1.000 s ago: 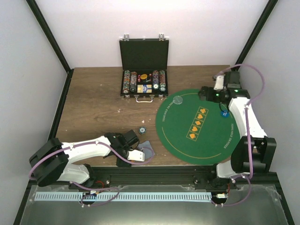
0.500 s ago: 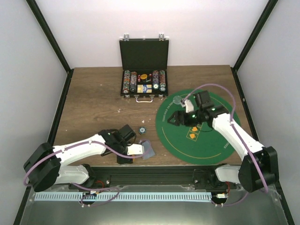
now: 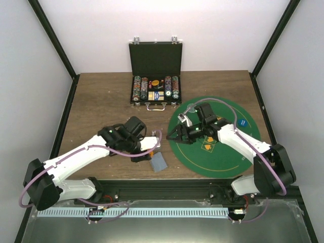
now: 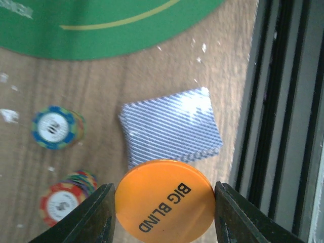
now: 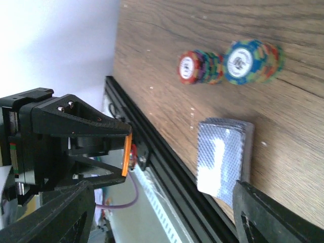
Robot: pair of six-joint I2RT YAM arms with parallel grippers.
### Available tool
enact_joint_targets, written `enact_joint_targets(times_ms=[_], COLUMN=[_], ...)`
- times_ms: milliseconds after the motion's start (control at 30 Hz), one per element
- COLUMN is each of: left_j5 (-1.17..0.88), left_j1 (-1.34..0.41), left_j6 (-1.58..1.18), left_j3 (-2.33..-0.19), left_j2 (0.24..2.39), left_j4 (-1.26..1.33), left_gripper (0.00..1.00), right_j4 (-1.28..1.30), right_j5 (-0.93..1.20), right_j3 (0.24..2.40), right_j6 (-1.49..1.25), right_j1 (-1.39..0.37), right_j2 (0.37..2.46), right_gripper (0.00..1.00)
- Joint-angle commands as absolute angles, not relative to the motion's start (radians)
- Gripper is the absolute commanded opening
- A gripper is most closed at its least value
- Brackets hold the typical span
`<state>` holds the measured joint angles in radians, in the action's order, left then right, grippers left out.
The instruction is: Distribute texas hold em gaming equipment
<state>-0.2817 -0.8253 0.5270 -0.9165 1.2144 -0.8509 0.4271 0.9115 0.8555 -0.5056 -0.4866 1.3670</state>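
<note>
From above I can't make out the chip stacks: the left arm covers them. In the left wrist view the orange disc (image 4: pixel 158 201) is cut off at the bottom edge. It sits clamped between the left gripper's (image 4: pixel 164 192) jaws, raised over the wood just beside the deck of cards (image 4: pixel 172 126). The right gripper (image 3: pixel 174 135) hangs over the green mat's (image 3: pixel 223 157) left edge, jaws wide apart.

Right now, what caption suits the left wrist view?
Left gripper holding an orange BIG BLIND button near a card deck.
</note>
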Motion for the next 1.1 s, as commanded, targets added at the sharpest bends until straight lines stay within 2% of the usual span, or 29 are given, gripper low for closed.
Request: enact_joint_targets(times_ms=[0,200,533,800,933,1067], left_j5=[-0.223,-0.169,-0.127,-0.112,-0.082,-0.077], left_j1=[-0.814,-0.811,-0.81,-0.811,-0.81,-0.81], left_j6=[0.517,0.482,0.455,0.452,0.45,0.452], left_j3=[-1.033,-1.15,-1.188,-1.193,-1.193,-1.201], left_j2=[1.251,1.304,1.335,1.337,1.345,1.351], left_j4=[-0.881,-0.862,-0.804,-0.788,-0.767,-0.765], left_gripper=[0.33,0.33,0.32,0.32,0.31,0.31], right_j4=[0.242,0.053,0.027,0.009,0.017,0.026], right_j5=[1.048,1.121,1.099,1.095,1.097,1.087], right_j3=[0.863,0.891,0.932,0.967,0.978,0.979], right_j6=[-0.607,-0.734,-0.749,-0.757,-0.748,-0.738], right_j1=[-0.497,-0.507,-0.564,-0.589,-0.607,-0.607], right_j2=[1.399,1.442,1.51,1.556,1.572,1.576], right_gripper=[0.74,0.69,0.67,0.57,0.51,0.32])
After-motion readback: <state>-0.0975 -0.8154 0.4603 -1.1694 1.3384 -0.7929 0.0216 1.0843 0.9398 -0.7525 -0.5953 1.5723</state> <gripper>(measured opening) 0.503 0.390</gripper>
